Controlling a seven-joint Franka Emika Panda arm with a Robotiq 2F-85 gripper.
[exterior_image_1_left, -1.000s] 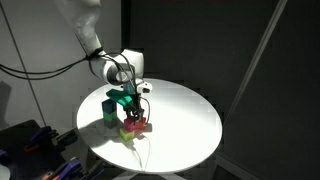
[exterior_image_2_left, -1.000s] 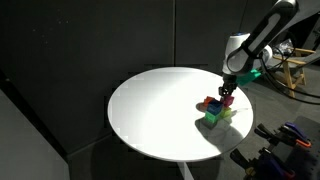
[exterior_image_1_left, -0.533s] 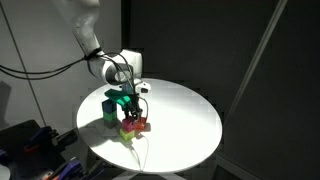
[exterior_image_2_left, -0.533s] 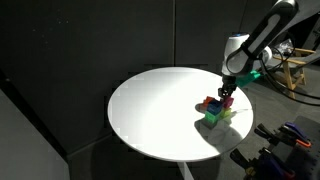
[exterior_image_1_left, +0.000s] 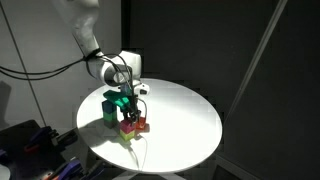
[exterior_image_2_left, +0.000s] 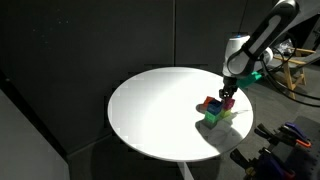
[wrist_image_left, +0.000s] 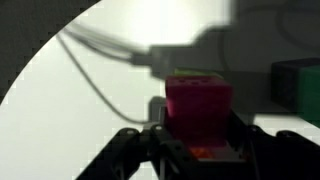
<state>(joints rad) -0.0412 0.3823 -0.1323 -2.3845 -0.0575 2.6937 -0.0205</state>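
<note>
- The hand (wrist_image_left: 197, 150) is closed on the pink block (wrist_image_left: 198, 105), gripping opposite sides.
- The block is at the white worktop (exterior_image_1_left: 190, 125), near a green block (wrist_image_left: 298, 88).
- It looks light, rigid and smooth; its flat opposite faces suit gripping.

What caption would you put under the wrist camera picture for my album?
Robot hand grips a pink block, green block nearby, white table below.

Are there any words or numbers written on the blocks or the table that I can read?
None: no word, number, label or sign can be read in any view.
The pink block between the end effector fingers looks plain.
The green block beside it shows no writing.
The white table is bare of marks.
All the views are small and blurry.
</note>
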